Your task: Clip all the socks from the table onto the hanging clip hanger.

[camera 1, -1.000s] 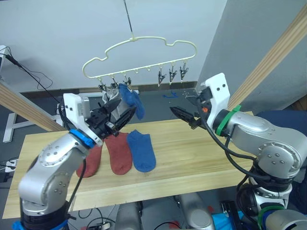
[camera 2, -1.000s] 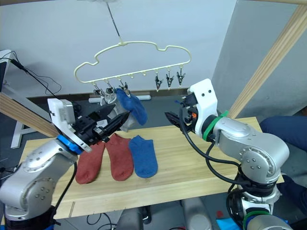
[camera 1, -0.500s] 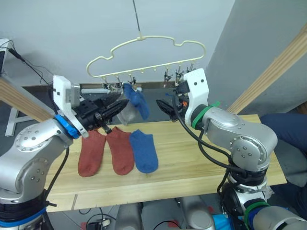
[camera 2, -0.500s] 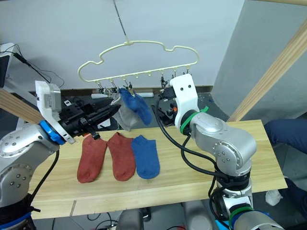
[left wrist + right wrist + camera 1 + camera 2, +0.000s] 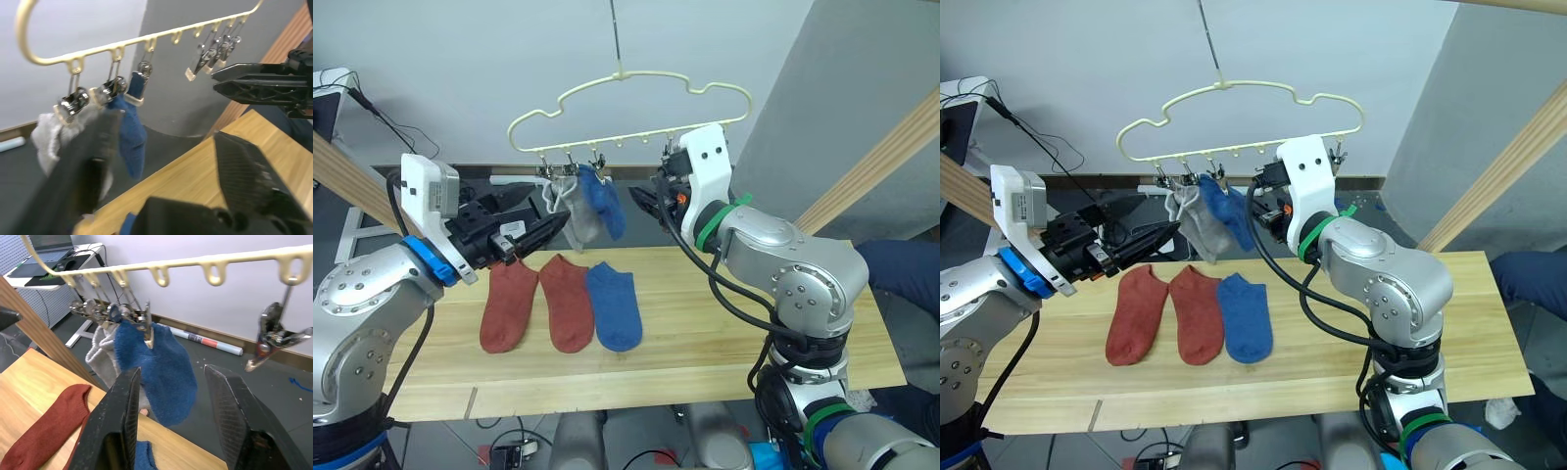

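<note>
socks (image 5: 562,302) on table (image 5: 724,333); r wrist view: spare clips (image 5: 274,335).

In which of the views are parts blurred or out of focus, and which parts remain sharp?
Left wrist view: the near fingers are blurred, as is the grey sock; the right gripper beyond looks sharper. Right wrist view: the hung blue sock and its clip are fairly sharp. Left eye view: evenly lit, the table crisp.

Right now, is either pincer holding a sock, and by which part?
No. The left pincer and right pincer are both open and empty. The hanging blue sock is gripped at its edge by a clip on the hanger.
</note>
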Available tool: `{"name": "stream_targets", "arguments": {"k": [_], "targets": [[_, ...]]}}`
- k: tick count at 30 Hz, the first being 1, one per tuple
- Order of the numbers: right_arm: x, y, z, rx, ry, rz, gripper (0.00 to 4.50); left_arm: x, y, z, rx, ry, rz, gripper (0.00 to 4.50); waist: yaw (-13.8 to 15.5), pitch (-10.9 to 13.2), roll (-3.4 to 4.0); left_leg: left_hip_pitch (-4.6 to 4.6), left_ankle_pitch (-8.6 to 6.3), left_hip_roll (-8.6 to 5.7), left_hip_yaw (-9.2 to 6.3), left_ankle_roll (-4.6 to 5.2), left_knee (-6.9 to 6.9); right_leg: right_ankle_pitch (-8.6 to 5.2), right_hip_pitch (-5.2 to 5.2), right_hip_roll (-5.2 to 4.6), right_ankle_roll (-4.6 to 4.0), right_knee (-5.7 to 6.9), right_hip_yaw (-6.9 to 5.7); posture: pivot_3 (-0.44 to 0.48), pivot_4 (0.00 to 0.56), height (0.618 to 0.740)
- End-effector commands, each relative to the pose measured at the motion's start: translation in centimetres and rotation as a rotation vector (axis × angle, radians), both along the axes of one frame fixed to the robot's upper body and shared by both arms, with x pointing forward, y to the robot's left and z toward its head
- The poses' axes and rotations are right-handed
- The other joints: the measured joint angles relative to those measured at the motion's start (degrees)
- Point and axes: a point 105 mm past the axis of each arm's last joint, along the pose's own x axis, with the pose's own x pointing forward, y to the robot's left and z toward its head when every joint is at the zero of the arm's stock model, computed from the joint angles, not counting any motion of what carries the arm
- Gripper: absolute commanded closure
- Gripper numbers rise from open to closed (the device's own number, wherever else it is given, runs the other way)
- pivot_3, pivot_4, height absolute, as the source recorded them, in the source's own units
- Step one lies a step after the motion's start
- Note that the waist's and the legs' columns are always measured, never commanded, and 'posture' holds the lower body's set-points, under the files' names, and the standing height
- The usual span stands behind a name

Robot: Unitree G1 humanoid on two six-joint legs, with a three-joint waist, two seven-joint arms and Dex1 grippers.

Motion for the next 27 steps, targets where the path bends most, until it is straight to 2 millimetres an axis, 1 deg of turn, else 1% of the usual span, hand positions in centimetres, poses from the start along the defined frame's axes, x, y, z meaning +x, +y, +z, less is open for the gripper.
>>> {"name": "stream_targets", "arguments": {"k": [1,4,6,9,12,14,15,19,24,27], "targets": [[-0.4,0.2,1.1,0.016,-0.045,0.019,2.41,-1.1,-0.1,1.4,0.089,-0.112,0.008,0.68,0.15,0.00,0.00,0.00,0.00,0.00,0.01,0.00,0.00,0.00,0.00,0.00,0.00,-0.01,0.01,-0.097,0.319,0.740],[-0.3,0.0,1.1,0.011,-0.046,0.018,2.41,-1.2,-0.1,1.4,0.057,-0.090,-0.012,0.68,0.47,0.00,0.00,0.00,0.00,-0.01,0.02,0.00,0.00,0.00,0.00,-0.01,0.00,-0.01,0.00,-0.097,0.318,0.740],[-0.3,-0.4,1.1,0.000,-0.043,0.002,2.41,-1.0,-0.2,2.0,-0.009,-0.084,-0.015,0.68,0.65,0.00,0.00,0.00,0.00,0.00,0.01,0.00,0.00,0.00,0.00,-0.01,-0.01,0.00,-0.01,-0.113,0.320,0.740],[-0.3,-1.3,1.1,-0.024,-0.045,-0.035,2.41,-0.5,-0.3,1.0,-0.002,0.031,-0.024,0.68,0.89,0.00,0.00,-0.01,0.00,-0.01,-0.02,0.00,0.05,0.01,0.02,-0.01,-0.01,0.03,-0.04,-0.120,0.322,0.740],[-0.2,-1.6,1.2,-0.023,-0.042,-0.052,2.41,-0.7,-0.8,1.1,0.014,0.023,-0.073,0.68,0.79,0.00,0.00,-0.01,0.00,-0.01,0.00,0.00,0.08,0.01,0.02,-0.01,0.00,0.04,-0.01,-0.137,0.325,0.740],[-0.1,-1.7,1.2,-0.033,-0.043,-0.066,2.41,-0.8,-1.1,0.8,0.009,0.051,-0.103,0.68,0.79,0.00,0.00,0.00,0.00,-0.01,0.00,0.00,0.07,0.01,0.01,0.00,-0.01,0.04,-0.03,-0.137,0.325,0.740],[-0.1,-1.7,1.3,-0.035,-0.043,-0.070,2.41,-0.8,-1.1,0.7,0.008,0.060,-0.110,0.68,0.77,0.00,0.00,0.00,0.00,0.00,-0.01,0.00,0.07,0.01,0.01,0.00,-0.01,0.05,-0.03,-0.151,0.329,0.740],[0.3,-1.7,1.5,-0.027,-0.043,-0.105,2.41,-0.7,-1.8,0.9,0.007,0.060,-0.187,0.68,0.74,0.00,0.00,0.00,0.00,-0.01,-0.01,0.00,0.08,0.01,0.01,0.00,-0.01,0.06,-0.04,-0.168,0.334,0.740],[1.5,-1.9,1.6,-0.024,-0.044,-0.178,2.41,0.2,-2.2,1.5,-0.003,0.038,-0.194,0.68,0.57,0.00,0.00,-0.01,0.00,-0.01,0.00,0.00,0.14,0.01,0.02,0.00,-0.02,0.08,-0.02,-0.178,0.345,0.740],[2.0,-2.0,1.5,-0.029,-0.042,-0.215,2.41,0.3,-2.5,1.7,-0.009,0.032,-0.208,0.68,0.39,0.00,0.01,0.00,0.00,-0.01,-0.01,0.00,0.14,0.02,0.02,0.00,-0.02,0.09,-0.03,-0.178,0.347,0.740]]}}
